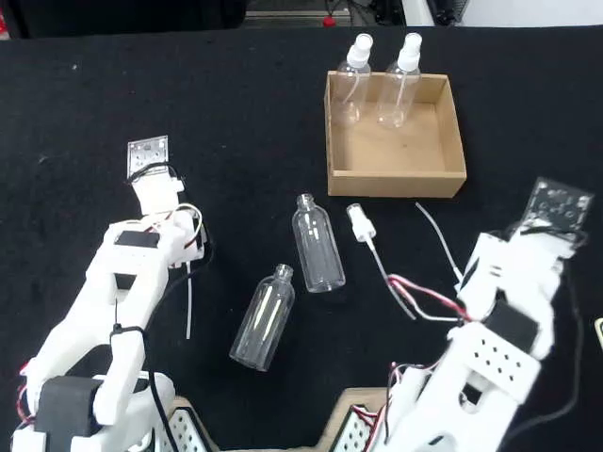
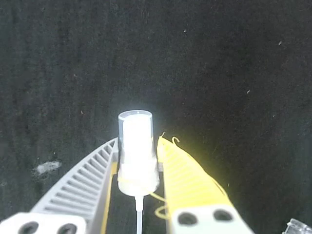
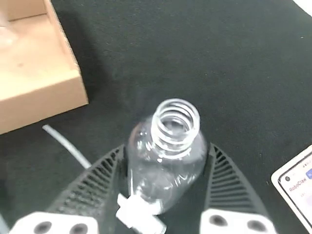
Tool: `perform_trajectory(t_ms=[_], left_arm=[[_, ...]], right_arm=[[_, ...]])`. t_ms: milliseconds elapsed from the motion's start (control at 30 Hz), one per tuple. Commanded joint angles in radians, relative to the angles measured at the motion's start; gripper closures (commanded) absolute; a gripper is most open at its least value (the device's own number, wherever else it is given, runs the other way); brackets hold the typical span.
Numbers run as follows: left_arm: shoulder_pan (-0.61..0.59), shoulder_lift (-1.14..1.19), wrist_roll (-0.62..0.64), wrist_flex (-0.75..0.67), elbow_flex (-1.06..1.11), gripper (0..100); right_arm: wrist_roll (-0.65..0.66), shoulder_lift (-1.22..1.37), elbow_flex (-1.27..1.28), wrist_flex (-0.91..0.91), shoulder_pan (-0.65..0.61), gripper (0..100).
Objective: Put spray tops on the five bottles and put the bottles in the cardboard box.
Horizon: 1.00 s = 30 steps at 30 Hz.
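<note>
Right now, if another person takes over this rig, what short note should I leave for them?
Left tool: shut on a white spray top under a clear cap.
Right tool: shut on a clear plastic bottle, neck open.
Done: two topped clear bottles stand in the brown cardboard box.
Left: two open clear bottles lie on the black table, a loose white spray top beside the box. Three bottles need tops, then boxing.

Spray top [image 2: 137,151] tube end, flat white device [image 3: 298,181] (a phone, perhaps) beyond picture edges.
</note>
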Motion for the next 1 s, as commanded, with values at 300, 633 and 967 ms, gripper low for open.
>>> perform_trajectory(t_ms=[300,633,967], left_arm=[[-0.119,-0.241,0.006,0.235,-0.111,97],[-0.232,-0.497,0.008,0.256,-0.015,97],[-0.335,-0.539,0.012,0.258,-0.013,97]], right_arm=[[0.046,-0.021,-0.357,0.408,-0.606,82.6],[0.037,-0.027,-0.234,0.164,-1.068,82.8],[-0.020,-0.027,-0.117,0.017,-1.263,82.8]])
